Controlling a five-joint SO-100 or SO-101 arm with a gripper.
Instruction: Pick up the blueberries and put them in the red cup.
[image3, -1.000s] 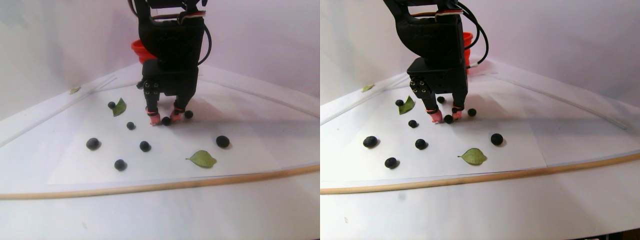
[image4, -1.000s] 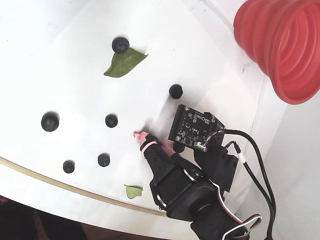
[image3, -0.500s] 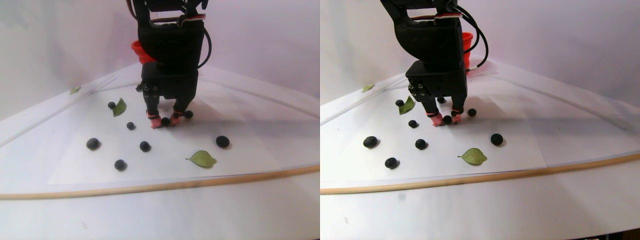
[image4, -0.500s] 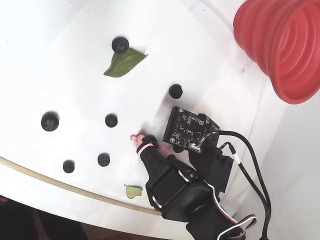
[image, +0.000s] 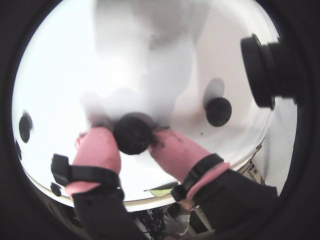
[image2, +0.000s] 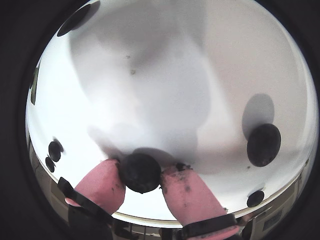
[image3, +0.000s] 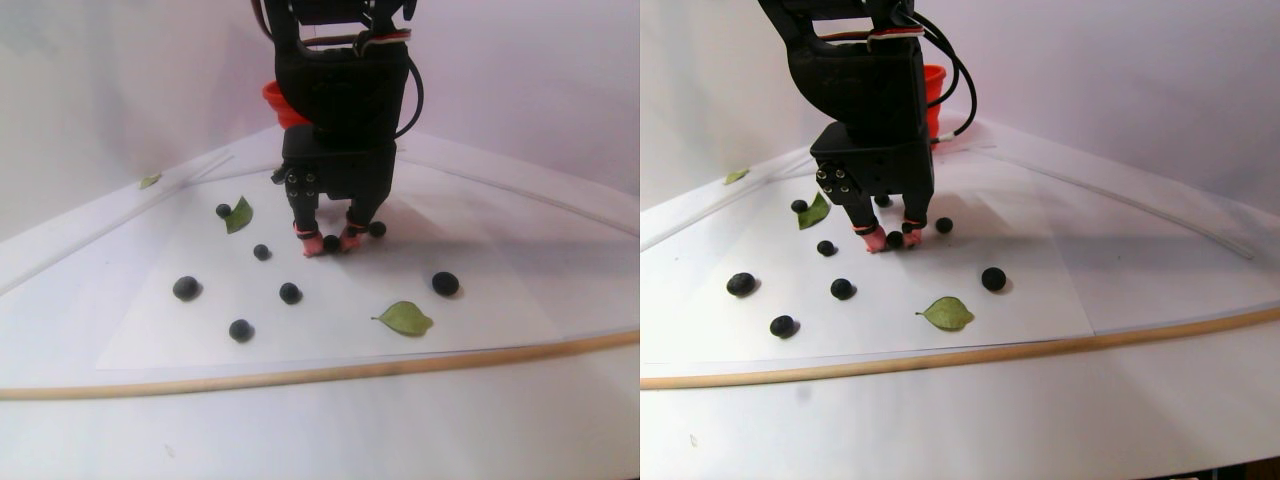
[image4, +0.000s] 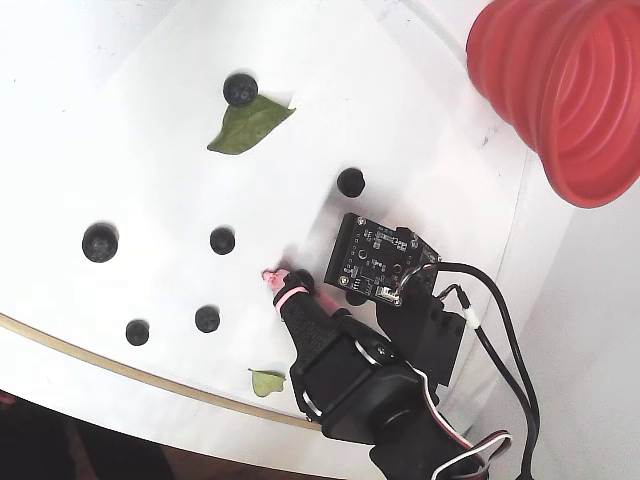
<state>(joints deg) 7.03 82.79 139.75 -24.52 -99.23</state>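
Note:
My gripper (image: 134, 139) (image2: 142, 178) is shut on one blueberry (image: 132, 134) (image2: 140, 172). Both pink fingertips (image: 97, 146) press its sides, low against the white paper. The stereo pair view has the gripper (image3: 332, 242) pointing straight down in the middle of the sheet. Several more blueberries lie loose around it, such as one (image4: 351, 182) just beyond it and another (image4: 222, 240) to its left. In the fixed view the red cup (image4: 570, 90) stands at the top right, well away from the gripper (image4: 308, 286). Its rim (image3: 275, 98) peeks out behind the arm.
Green leaves lie on the white paper (image4: 150, 170): one (image4: 248, 123) beside a berry (image4: 240, 89), another (image4: 266, 382) near the wooden strip (image3: 300, 375) along the front edge. A black cable (image4: 500, 330) loops off the arm on the right.
The fingers have drawn together around the blueberry that lay between them. The arm has shifted slightly left in the fixed view. The other berries have not moved.

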